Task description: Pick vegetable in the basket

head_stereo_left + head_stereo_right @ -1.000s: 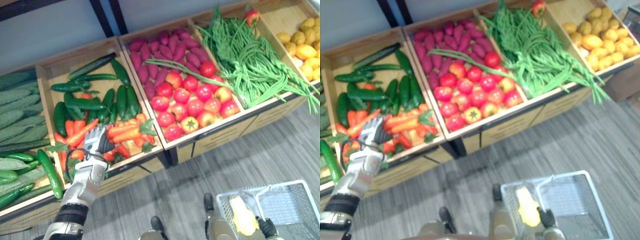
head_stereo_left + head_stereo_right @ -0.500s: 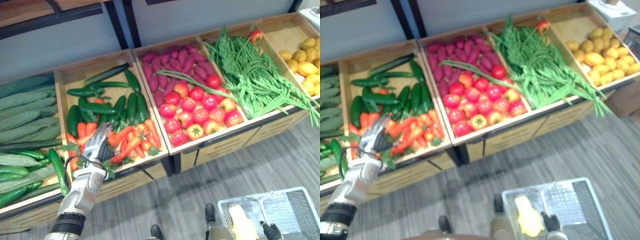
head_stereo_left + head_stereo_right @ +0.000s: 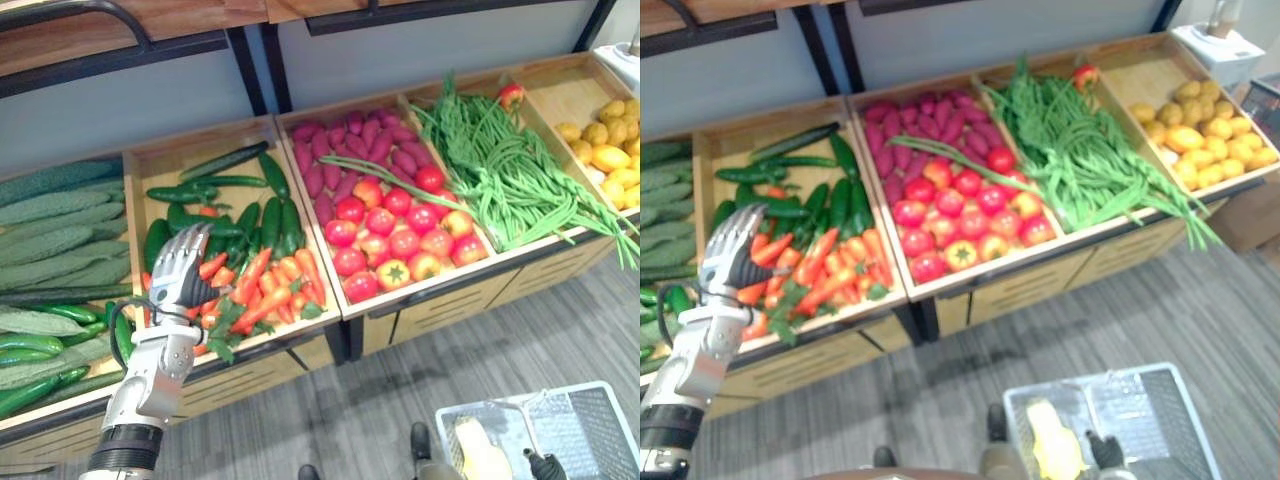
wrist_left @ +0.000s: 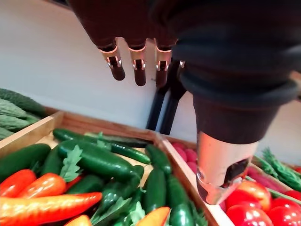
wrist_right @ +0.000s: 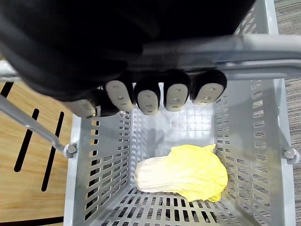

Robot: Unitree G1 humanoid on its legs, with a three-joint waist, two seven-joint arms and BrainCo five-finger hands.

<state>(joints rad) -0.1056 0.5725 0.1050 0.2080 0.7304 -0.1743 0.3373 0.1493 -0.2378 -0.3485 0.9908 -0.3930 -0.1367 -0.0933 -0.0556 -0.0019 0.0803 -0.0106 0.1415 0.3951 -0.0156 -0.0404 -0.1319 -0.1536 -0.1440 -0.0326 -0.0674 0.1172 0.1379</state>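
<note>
Far left: a bin of long pale-green bumpy cucumbers (image 3: 50, 215), cut off by the frame edge, so I can't see its full extent.

Next, a wooden crate (image 3: 170, 155). Smooth, glossy dark-green cucumbers (image 3: 270, 215) lie at the back. At the front are tapered orange-red vegetables (image 3: 265, 290) with leafy green tops; I can't tell whether they are carrots or peppers.

My left hand (image 3: 178, 268) hangs above this crate's front left corner. In the left wrist view its fingers (image 4: 140, 66) are straight and released, clear of the produce and holding nothing.

Middle crate: matte purple sweet potatoes (image 3: 350, 150) behind, round shiny tomatoes (image 3: 395, 225) in front, and one long green strand lying across both.

Right of that: a tangled heap of thin long beans (image 3: 510, 165), ends spilling over the crate's front edge. Beyond it, lumpy yellow produce (image 3: 610, 150), partly cropped; type unclear.

Lower right: a grey slotted plastic basket (image 3: 600, 425), its near side cut off by the bottom edge. A crinkled yellow-white napa cabbage (image 5: 181, 172) lies on the basket floor, the one vegetable already inside.

My right hand (image 5: 164, 94) is clenched round the basket's grey bar handle (image 5: 273, 47), pale fingertips curled underneath; the palm is hidden behind the cover.
</note>
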